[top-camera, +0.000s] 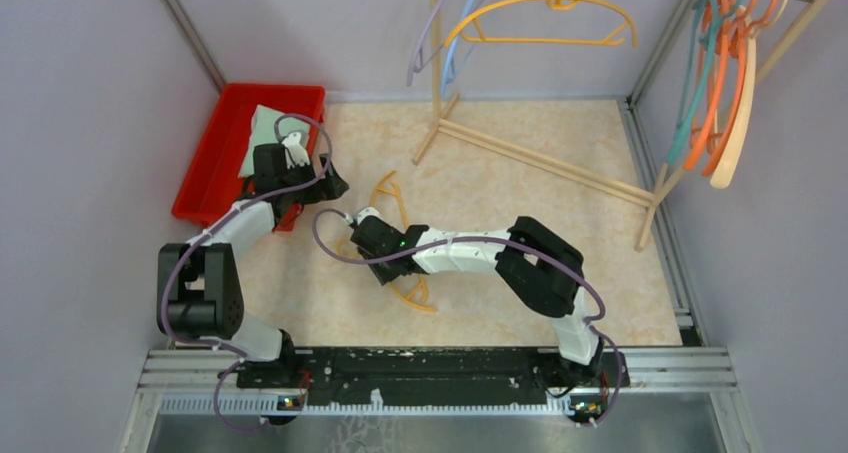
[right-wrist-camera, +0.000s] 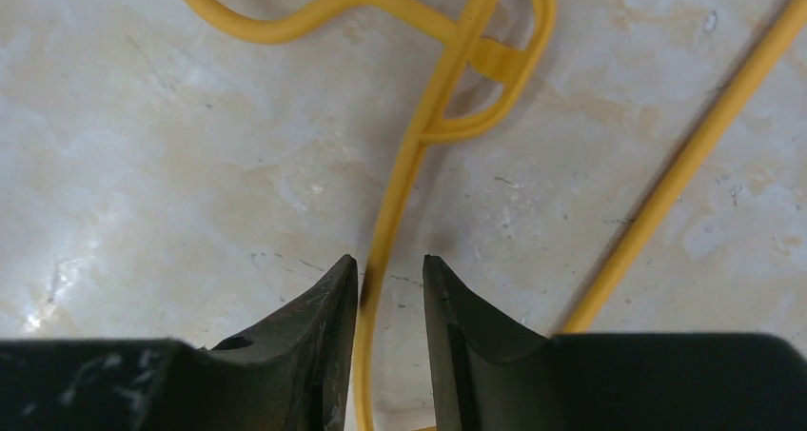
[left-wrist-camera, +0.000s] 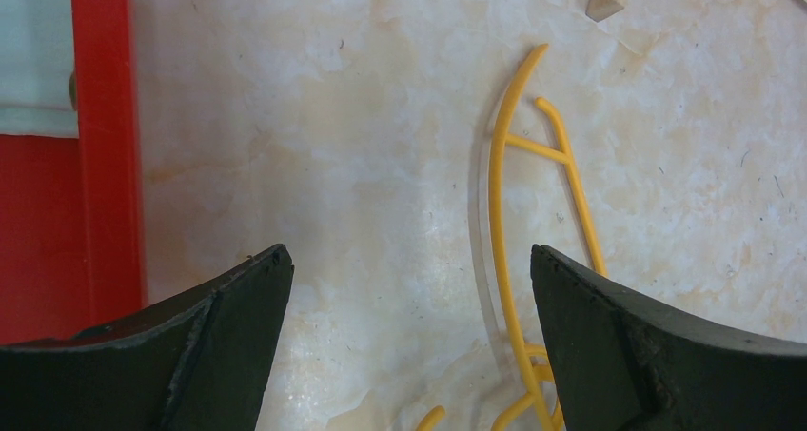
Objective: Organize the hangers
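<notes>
Right wrist view: right hand [right-wrist-camera: 390,264] straddles thin yellow plastic hanger [right-wrist-camera: 402,179], lying flat mid-counter on marbled beige counter [right-wrist-camera: 143,146]. Jaws narrow, not yet pinching: rod rests against one finger [right-wrist-camera: 314,326], sliver of gap to other.

Step, judged: grip rod for lift to rack. To do well: centre rod between pads, clamp firm just near of hook loop, raise level so thin rod neither twists nor slips.

Left hand [left-wrist-camera: 409,255] spread wide, empty, over counter between red plastic bin [left-wrist-camera: 105,165] and same hanger.
</notes>
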